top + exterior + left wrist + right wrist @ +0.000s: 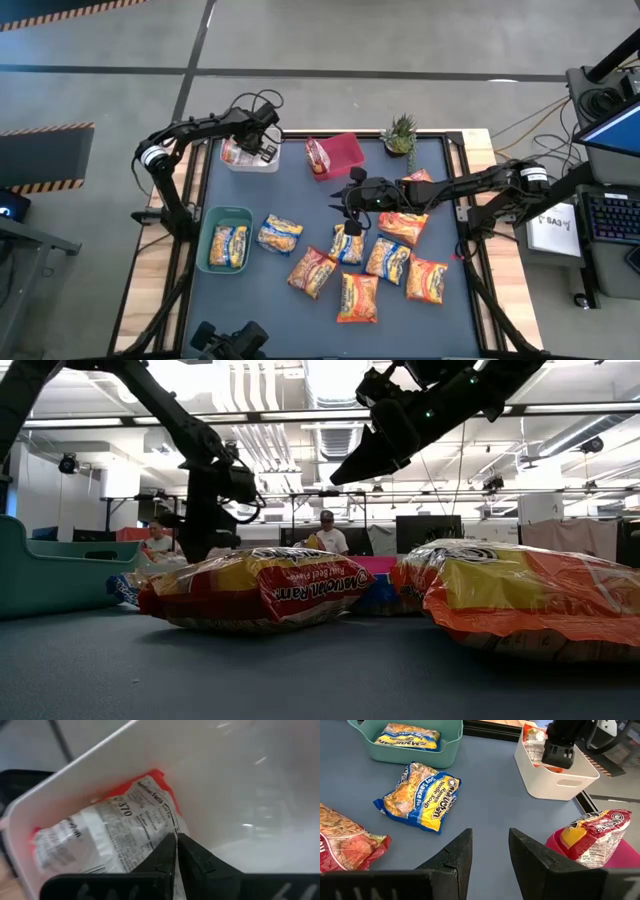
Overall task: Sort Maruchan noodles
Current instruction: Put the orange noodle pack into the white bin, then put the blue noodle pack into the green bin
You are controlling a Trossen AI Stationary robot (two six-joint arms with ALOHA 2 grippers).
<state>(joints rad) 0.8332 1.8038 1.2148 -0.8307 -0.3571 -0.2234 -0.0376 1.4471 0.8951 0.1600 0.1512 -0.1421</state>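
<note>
Left gripper pressed together in white bin (packet half hidden); right gripper spread.

What I'm losing from the operator's seat
The left gripper is covering most of the white bin's packet from overhead; the big orange packet is running off the low view's edge, blurring its print

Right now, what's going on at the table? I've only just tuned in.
The robot is sorting ramen packets into bins. The left gripper is down in the white bin, shut, right over an orange packet lying there. The right gripper hovers open over mid-table, empty. The green bin holds a yellow packet, the red bin a red one, and about eight packets wait on the mat.
</note>
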